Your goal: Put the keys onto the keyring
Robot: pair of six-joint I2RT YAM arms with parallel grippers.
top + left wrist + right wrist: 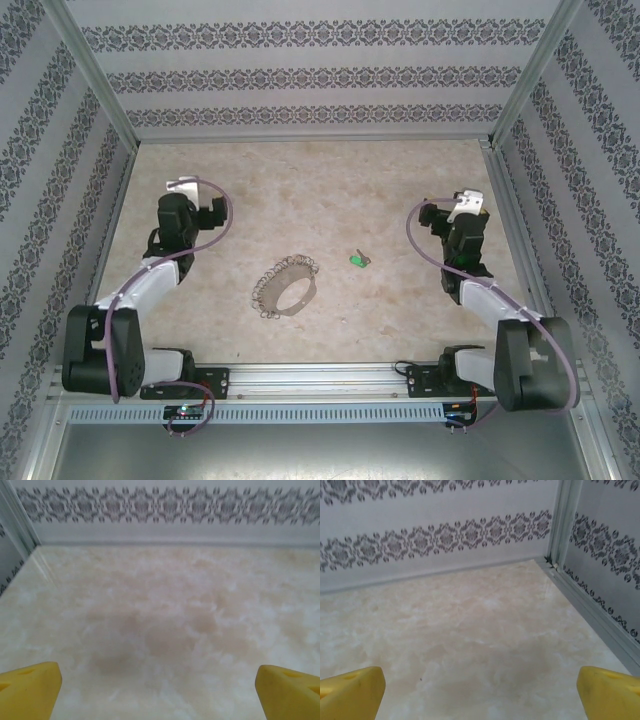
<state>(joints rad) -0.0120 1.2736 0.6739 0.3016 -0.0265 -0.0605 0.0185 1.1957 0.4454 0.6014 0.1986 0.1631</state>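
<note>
The keyring (285, 285), a floppy silvery loop edged with small metal bits, lies flat on the table's near middle. A tiny key (358, 261) with a bright green head rests on the table just right of it, apart from the ring. My left gripper (195, 193) hovers at the left side, well away from both, pointing toward the back wall. In the left wrist view its yellow fingers (30, 690) stand wide open (159, 680) over bare table. My right gripper (465, 202) sits at the right side, also open (481, 685), with nothing between its yellow fingers (610, 692).
Patterned walls (320, 80) enclose the marbled beige table (330, 190) on three sides. A metal corner post (562, 525) stands close to the right gripper. The aluminium rail (320, 380) with both arm bases runs along the near edge.
</note>
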